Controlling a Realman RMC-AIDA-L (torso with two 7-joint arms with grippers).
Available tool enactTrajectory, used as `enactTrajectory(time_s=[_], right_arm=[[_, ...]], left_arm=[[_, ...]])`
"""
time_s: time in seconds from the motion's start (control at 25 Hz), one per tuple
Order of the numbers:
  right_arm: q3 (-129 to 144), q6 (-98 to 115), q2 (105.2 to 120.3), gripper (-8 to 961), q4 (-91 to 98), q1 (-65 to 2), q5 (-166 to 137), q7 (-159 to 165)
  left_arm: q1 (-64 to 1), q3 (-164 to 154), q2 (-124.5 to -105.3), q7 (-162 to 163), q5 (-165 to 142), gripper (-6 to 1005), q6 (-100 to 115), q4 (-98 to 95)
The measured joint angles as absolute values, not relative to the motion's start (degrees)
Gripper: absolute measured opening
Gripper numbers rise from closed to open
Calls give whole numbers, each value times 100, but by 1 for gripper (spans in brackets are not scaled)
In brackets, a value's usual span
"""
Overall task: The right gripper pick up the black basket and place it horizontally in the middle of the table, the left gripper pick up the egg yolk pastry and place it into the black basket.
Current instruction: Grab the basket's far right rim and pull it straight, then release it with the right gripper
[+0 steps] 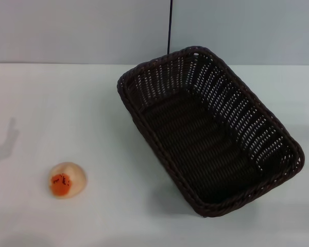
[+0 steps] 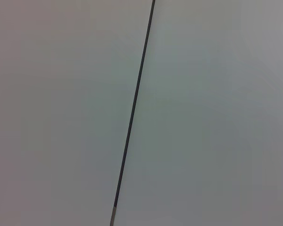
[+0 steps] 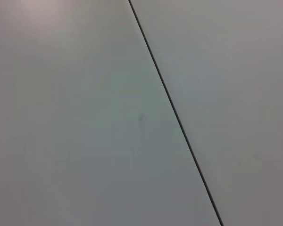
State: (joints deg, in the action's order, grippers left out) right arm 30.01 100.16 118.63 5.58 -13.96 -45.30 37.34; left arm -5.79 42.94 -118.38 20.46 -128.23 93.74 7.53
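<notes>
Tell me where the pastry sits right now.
In the head view the pastry lies on the table at the robot's near left, well apart from the basket on the right.

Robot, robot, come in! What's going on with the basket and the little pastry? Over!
Both grippers out of view. Black basket empty, lying askew on the table, right of centre. Egg yolk pastry alone, front left. Nothing in the way.

I work at what looks like a bare test bench: a plain white table [image 1: 67, 103] against blank grey wall panels [image 1: 67, 31] (one thin dark seam [image 1: 170, 31] between them).
</notes>
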Motion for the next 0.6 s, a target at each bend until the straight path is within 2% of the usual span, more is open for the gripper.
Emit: enactTrajectory(time_s=[0.32,0.6], right_arm=[[3003,9664,11806,808,1223,-1253,-5093,4357],[2955,8912,11762,798,3059,-1136,-6565,6297]], left_arm=[[-625,4292,-11839,2048,-12823,809,9365,746],[-642,4293,-11826,2048,-12823,805,9344,745]])
